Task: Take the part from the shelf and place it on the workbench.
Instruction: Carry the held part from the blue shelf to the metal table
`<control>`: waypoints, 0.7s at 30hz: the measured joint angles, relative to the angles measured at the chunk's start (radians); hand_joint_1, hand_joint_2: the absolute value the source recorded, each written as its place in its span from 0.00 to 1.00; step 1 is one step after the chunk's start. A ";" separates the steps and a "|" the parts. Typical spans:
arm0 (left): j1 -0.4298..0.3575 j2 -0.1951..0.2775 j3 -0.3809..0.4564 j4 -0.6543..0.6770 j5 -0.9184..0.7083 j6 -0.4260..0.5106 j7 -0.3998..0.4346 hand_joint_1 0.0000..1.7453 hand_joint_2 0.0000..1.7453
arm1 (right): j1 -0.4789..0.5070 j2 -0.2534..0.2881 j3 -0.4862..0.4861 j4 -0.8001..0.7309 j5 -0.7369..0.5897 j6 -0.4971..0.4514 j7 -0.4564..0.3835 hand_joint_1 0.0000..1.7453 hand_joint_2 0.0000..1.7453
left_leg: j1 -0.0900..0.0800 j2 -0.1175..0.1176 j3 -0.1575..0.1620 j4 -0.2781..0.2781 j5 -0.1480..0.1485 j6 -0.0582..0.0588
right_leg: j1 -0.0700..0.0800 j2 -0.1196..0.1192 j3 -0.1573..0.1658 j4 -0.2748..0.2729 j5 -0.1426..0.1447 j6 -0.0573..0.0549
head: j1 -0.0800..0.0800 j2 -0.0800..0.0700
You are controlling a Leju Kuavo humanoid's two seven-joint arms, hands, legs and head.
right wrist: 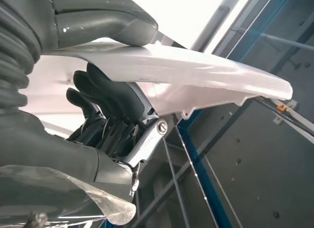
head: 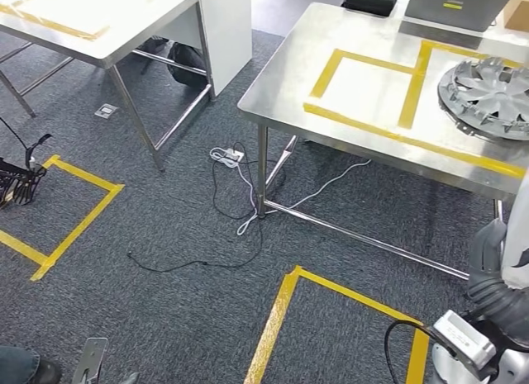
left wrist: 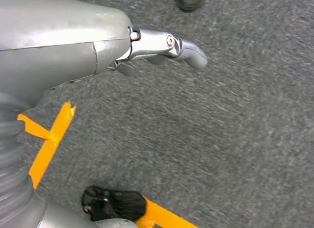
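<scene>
1. The right hand [right wrist: 111,120] is clamped on a long, pale white moulded plastic part [right wrist: 207,73]: in the right wrist view dark fingers [right wrist: 107,93] curl under it and the grey thumb lies over it. The part juts well out past the hand, off the shelf and not yet on the counter.
2. The left hand [left wrist: 163,46] hangs over grey carpet [left wrist: 222,139] with nothing in it; a grey finger is stretched out, open.
3. In the head view the steel counter [head: 293,78] with yellow tape rectangles [head: 368,91] stands ahead, already carrying a grey finned metal disc [head: 487,91] at its far right.
4. Risk: the grip sits near one end of the part, so the long free end could lever down and slip, or twist in the fingers while walking.
5. Risk: the loose white and black cables [head: 240,194] on the floor beside the counter leg could catch a foot.
6. Risk: the overhanging end could strike the counter edge or the disc when set down.
7. Hidden: the head view shows just a sliver of the part at the right edge; its full shape and far end are cut off. Blue framing behind it in the wrist view is hard to identify.
</scene>
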 joint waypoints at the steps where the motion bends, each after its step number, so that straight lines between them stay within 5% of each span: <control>1: 0.001 0.000 0.000 0.000 0.000 0.000 0.000 0.00 1.00 | 0.001 0.000 -0.001 0.002 -0.002 0.000 0.002 1.00 1.00 | 0.000 -0.001 0.021 -0.002 -0.018 -0.001 | 0.000 0.000 -0.011 -0.045 0.039 -0.004 | 0.001 0.000; 3: 0.003 -0.002 -0.001 0.001 0.000 0.000 0.000 0.00 1.00 | 0.005 -0.002 -0.003 0.008 -0.014 0.000 0.000 1.00 1.00 | -0.001 -0.003 0.057 -0.002 -0.053 -0.007 | 0.003 -0.001 -0.024 -0.142 0.192 -0.016 | 0.002 0.000; 4: 0.004 -0.004 -0.001 0.001 0.000 0.000 0.001 0.00 1.00 | 0.008 -0.003 -0.004 0.011 -0.020 0.000 -0.004 1.00 1.00 | 0.000 -0.003 0.069 -0.005 -0.068 -0.013 | 0.008 -0.001 -0.021 -0.171 0.252 -0.022 | 0.001 0.000; 5: 0.003 -0.005 -0.002 0.001 0.000 -0.001 0.001 0.00 1.00 | 0.009 -0.004 -0.006 0.013 -0.023 0.000 -0.005 1.00 1.00 | 0.002 -0.003 0.082 -0.006 -0.077 -0.020 | 0.012 0.000 -0.017 -0.186 0.282 -0.028 | 0.000 0.000; 8: -0.006 -0.008 -0.005 0.000 -0.001 -0.001 0.002 0.00 1.00 | 0.002 -0.005 -0.007 0.015 -0.026 0.000 -0.009 1.00 1.00 | 0.006 -0.003 0.082 0.042 -0.057 -0.039 | 0.014 0.004 0.025 -0.200 0.268 -0.048 | 0.001 0.000; 11: -0.010 -0.012 -0.009 0.000 0.000 -0.001 0.002 0.00 1.00 | 0.000 -0.005 -0.007 0.016 -0.029 0.000 -0.010 1.00 1.00 | 0.007 0.000 -0.041 0.219 -0.037 -0.052 | 0.007 0.004 0.076 -0.216 0.237 -0.060 | -0.001 0.000; 13: -0.004 -0.010 -0.009 0.000 0.000 -0.002 0.002 0.00 1.00 | 0.002 -0.005 -0.008 0.019 -0.030 0.000 -0.010 1.00 1.00 | 0.008 0.000 -0.123 0.279 -0.112 -0.056 | 0.005 0.009 0.113 -0.219 0.209 -0.061 | -0.002 0.000; 15: 0.000 -0.008 -0.009 0.000 0.000 -0.003 0.002 0.00 1.00 | 0.004 -0.005 -0.008 0.021 -0.030 0.000 -0.010 1.00 1.00 | 0.008 0.000 -0.169 0.253 -0.165 -0.057 | 0.003 0.013 0.156 -0.219 0.175 -0.057 | -0.002 0.000; 16: 0.001 -0.008 -0.009 0.000 0.000 -0.003 0.002 0.00 1.00 | 0.004 -0.005 -0.008 0.022 -0.030 0.000 -0.010 1.00 1.00 | 0.008 0.000 -0.178 0.214 -0.146 -0.056 | 0.002 0.013 0.178 -0.220 0.158 -0.054 | -0.002 0.000; 19: 0.006 -0.007 -0.009 0.000 0.000 -0.004 0.003 0.00 1.00 | 0.004 -0.005 -0.008 0.026 -0.032 0.000 -0.010 1.00 1.00 | 0.004 0.004 -0.179 0.089 0.043 -0.049 | 0.003 0.017 0.230 -0.221 0.106 -0.040 | -0.003 0.000; 20: 0.008 -0.008 -0.009 0.000 0.000 -0.004 0.003 0.00 1.00 | 0.005 -0.005 -0.008 0.027 -0.034 0.000 -0.010 1.00 1.00 | 0.002 0.004 -0.175 0.073 0.081 -0.045 | 0.003 0.018 0.244 -0.223 0.094 -0.033 | -0.003 0.000; 21: 0.009 -0.008 -0.009 0.000 0.000 -0.004 0.004 0.00 1.00 | 0.005 -0.005 -0.008 0.028 -0.035 0.000 -0.010 1.00 1.00 | 0.000 0.004 -0.168 0.071 0.078 -0.040 | 0.004 0.020 0.253 -0.217 0.095 -0.025 | -0.003 0.000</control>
